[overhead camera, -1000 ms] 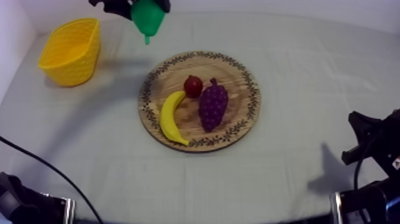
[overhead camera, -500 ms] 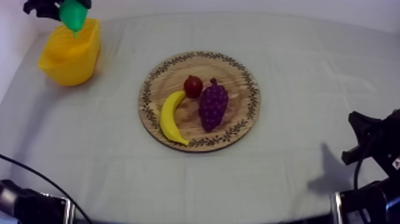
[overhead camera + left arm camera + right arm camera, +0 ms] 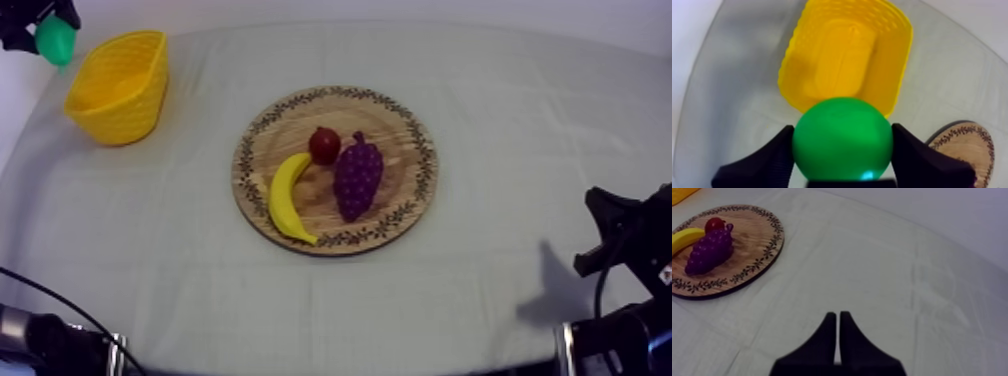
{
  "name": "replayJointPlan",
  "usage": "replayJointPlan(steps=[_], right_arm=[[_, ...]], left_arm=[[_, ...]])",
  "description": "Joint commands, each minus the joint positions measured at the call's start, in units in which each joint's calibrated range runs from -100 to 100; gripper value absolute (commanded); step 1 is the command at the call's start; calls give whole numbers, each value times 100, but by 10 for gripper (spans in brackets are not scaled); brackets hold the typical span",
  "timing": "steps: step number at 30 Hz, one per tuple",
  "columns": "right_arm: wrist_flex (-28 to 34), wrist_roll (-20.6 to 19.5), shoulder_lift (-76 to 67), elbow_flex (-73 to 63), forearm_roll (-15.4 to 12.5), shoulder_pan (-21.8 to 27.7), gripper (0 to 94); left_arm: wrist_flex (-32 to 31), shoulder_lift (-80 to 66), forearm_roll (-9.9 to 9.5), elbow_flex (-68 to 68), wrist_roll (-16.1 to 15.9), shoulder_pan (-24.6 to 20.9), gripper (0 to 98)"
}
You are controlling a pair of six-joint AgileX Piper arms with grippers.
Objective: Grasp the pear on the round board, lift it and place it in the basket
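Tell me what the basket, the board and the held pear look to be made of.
The yellow basket looks like matte moulded plastic, with woven-style ribbed walls. The wooden board shows wood grain, with a dark leaf pattern round its rim. The pear is smooth, glossy green with a highlight: likely plastic, not certain.

The table (image 3: 520, 110) is basically the whole scene, covered in a grey-white cloth (image 3: 150, 250) with a few creases and fold lines running across it. There's a plain white wall (image 3: 400, 8) along the far edge, and another bit of white wall (image 3: 12, 110) on the left. The lighting's soft and even, with just faint shadows on the cloth.
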Motion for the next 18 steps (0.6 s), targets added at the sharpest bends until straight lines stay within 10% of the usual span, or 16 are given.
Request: replayJointPlan(steps=[1, 18], right_arm=[[2, -1, -4, -5, -1, -1, 4], [2, -1, -4, -5, -1, -1, 4]], left_arm=[[-52, 182, 3, -18, -5, -43, 604], [-413, 2437, 164, -1259, -61, -134, 617]])
